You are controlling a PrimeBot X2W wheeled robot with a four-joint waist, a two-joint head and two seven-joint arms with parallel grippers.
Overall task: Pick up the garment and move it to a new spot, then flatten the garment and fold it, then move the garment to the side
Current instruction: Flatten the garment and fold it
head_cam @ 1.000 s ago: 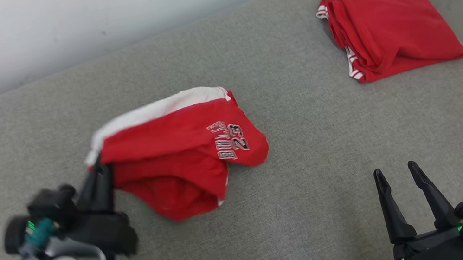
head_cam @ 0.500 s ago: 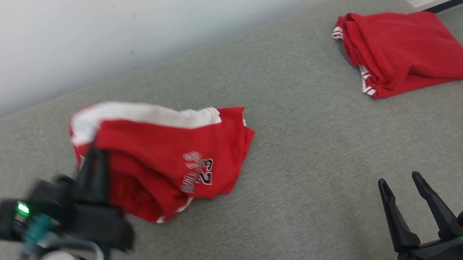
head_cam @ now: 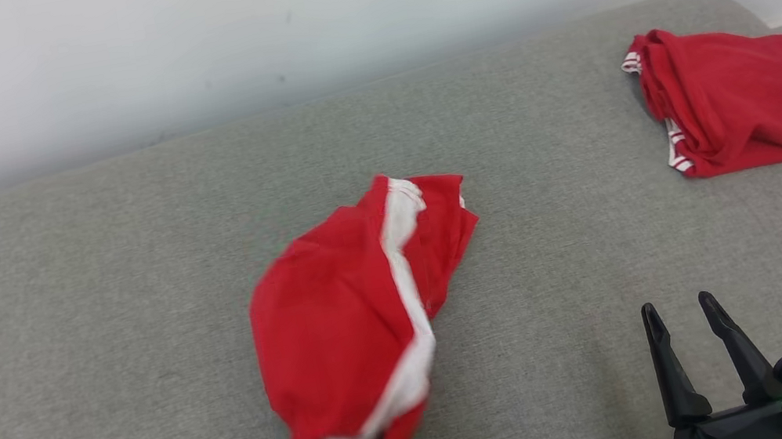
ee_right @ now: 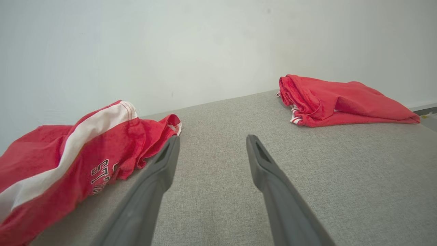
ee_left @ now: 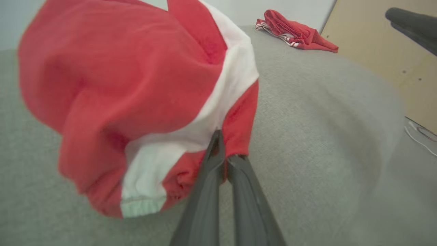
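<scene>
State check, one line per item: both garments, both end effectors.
striped red garment: bunched, near end pinched, far end on the gray cushion
folded red garment: folded, lying at the cushion's far right corner, untouched
left end effector: shut on the striped red garment's edge
right end effector: open, empty

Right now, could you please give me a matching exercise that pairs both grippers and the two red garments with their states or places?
Things:
1. left gripper
2. right gripper
3. striped garment
4. folded garment

States or places:
A. open, holding nothing
B. lies at the far right of the cushion
C. shut on the striped garment
D. pinched at one end, bunched mid-cushion

Pairs: 1-C; 2-A; 3-D; 4-B
</scene>
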